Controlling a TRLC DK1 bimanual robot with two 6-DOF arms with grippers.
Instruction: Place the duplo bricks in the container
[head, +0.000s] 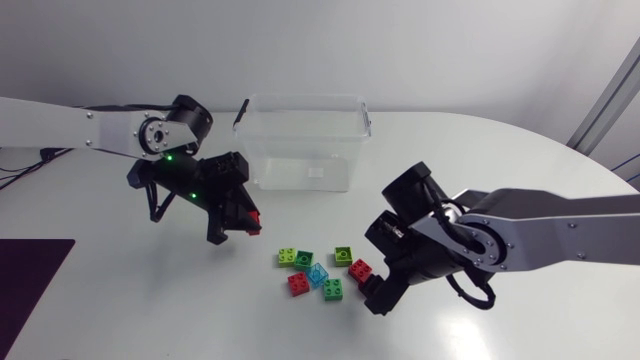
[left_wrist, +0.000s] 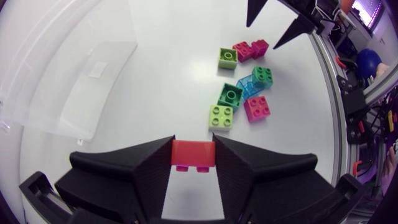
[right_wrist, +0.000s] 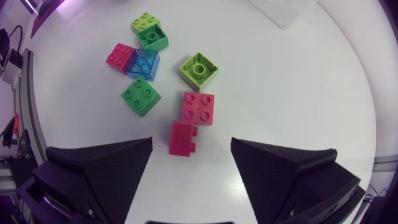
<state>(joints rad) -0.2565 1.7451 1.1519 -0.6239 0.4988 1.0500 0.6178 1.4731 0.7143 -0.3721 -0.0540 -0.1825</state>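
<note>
You are viewing: brick cluster (head: 318, 272) lying on table (head: 500, 160) before container (head: 300, 140), right gripper (head: 375, 295) beside it; lone brick (left_wrist: 193, 154) sitting in left gripper (head: 245, 222).

Silver-grey links (head: 560, 215), black joints (head: 190, 118), green lights (head: 170, 157), matte black wedge-fingered left pincer (left_wrist: 193, 140), matching right pincer (right_wrist: 191, 142)

no legible text, small white label (head: 316, 173) on container (head: 290, 140), print unreadable
</note>
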